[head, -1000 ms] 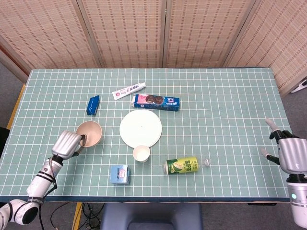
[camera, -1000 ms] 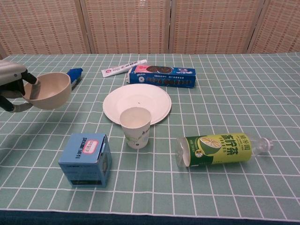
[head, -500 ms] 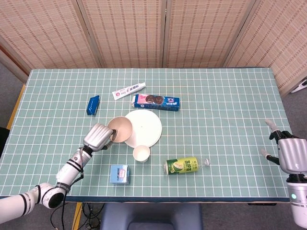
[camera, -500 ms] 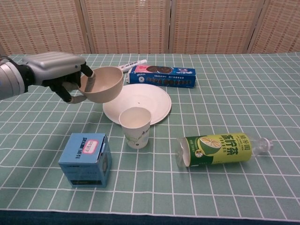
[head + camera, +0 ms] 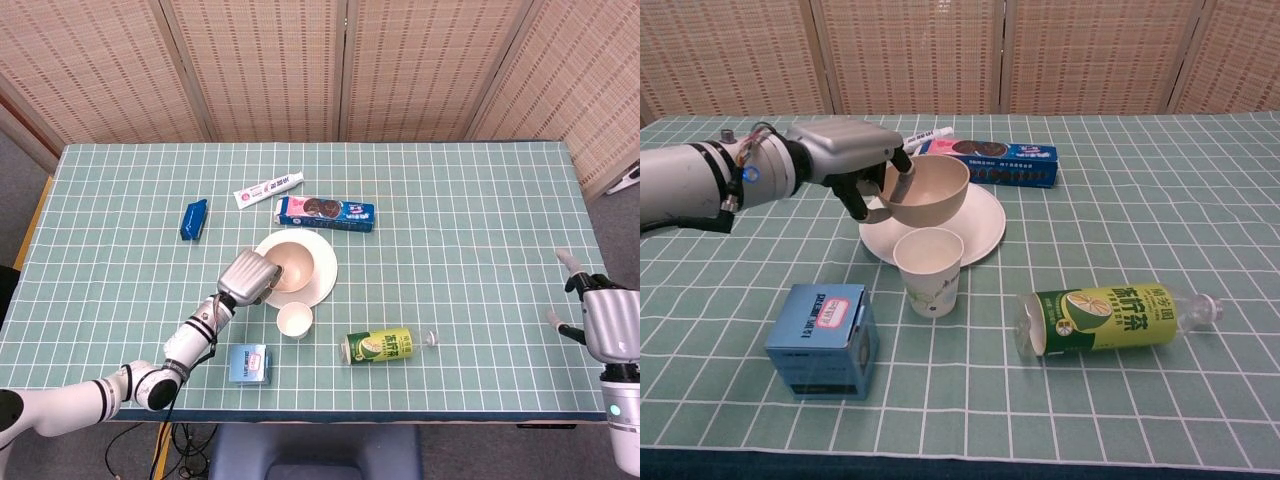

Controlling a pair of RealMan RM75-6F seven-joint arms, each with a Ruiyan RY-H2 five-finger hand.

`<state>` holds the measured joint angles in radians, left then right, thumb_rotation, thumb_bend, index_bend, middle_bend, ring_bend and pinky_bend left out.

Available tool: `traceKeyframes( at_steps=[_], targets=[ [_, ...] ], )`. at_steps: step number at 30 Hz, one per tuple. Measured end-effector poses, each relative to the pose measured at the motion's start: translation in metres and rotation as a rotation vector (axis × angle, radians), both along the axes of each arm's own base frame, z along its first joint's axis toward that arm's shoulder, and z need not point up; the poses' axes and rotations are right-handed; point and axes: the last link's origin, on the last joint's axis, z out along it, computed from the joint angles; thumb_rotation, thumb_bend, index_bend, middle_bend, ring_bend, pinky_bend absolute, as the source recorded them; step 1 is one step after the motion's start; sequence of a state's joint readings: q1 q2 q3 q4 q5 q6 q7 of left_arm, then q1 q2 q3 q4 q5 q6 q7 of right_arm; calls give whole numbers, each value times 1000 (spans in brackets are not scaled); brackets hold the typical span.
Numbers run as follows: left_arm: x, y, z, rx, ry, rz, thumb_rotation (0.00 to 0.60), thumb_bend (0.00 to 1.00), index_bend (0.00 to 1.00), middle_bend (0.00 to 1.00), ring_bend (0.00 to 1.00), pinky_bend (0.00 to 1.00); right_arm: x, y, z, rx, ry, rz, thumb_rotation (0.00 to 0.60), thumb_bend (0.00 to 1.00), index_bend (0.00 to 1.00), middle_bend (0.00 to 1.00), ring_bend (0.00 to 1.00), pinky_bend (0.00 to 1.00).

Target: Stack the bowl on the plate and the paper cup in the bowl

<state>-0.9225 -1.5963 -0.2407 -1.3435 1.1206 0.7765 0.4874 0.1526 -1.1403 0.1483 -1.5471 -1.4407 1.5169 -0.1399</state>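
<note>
At left, the left hand [image 5: 845, 160] grips the bowl [image 5: 927, 188] by its rim, above the plate [image 5: 980, 225]: lowering and release come next. Paper cup [image 5: 930, 271] stands just before the plate. Right hand [image 5: 605, 320], fingers apart, idles.

table [image 5: 480, 200]: teal green, white grid lines
bowl [image 5: 932, 190]: beige
plate [image 5: 975, 235]: white
paper cup [image 5: 930, 272]: white (faint greenish print low on its side)
bottle [image 5: 1100, 318]: green and yellow label
box [image 5: 825, 338]: light blue
robot hand [image 5: 850, 150]: silver grey, black fingers
</note>
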Motion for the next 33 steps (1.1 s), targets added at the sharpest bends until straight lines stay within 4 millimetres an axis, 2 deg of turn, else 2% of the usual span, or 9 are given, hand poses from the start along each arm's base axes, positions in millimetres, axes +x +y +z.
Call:
traceKeyframes(
  at_steps=[6, 14, 20, 22, 24, 28, 33],
  targets=[
    [9, 6, -14, -2, 22, 13, 600, 396, 612, 992, 927, 1000, -3, 3, 2, -7, 0, -11, 600, 32, 171, 498, 473, 685],
    [8, 18, -22, 22, 59, 54, 600, 395, 588, 979, 914, 1000, -7, 7, 7, -21, 0, -23, 600, 32, 171, 498, 473, 685],
    [4, 22, -22, 44, 84, 75, 600, 384, 513, 953, 891, 1000, -8, 7, 8, -23, -1, -25, 600, 32, 171, 498, 472, 685],
    [3, 21, -21, 50, 91, 77, 600, 364, 438, 929, 875, 1000, -8, 8, 8, -23, -1, -27, 600, 32, 171, 498, 472, 685],
    [4, 19, -19, 55, 91, 78, 600, 326, 372, 899, 851, 1000, -8, 8, 8, -24, 0, -28, 600, 32, 171, 498, 472, 685],
    [4, 14, -15, 62, 89, 82, 600, 281, 250, 798, 734, 1000, -8, 8, 9, -28, 0, -24, 600, 32, 171, 498, 473, 685],
    [3, 7, -4, 70, 81, 87, 600, 274, 202, 615, 560, 980, -7, 8, 10, -33, 2, -22, 600, 32, 171, 498, 473, 685]
  ],
)
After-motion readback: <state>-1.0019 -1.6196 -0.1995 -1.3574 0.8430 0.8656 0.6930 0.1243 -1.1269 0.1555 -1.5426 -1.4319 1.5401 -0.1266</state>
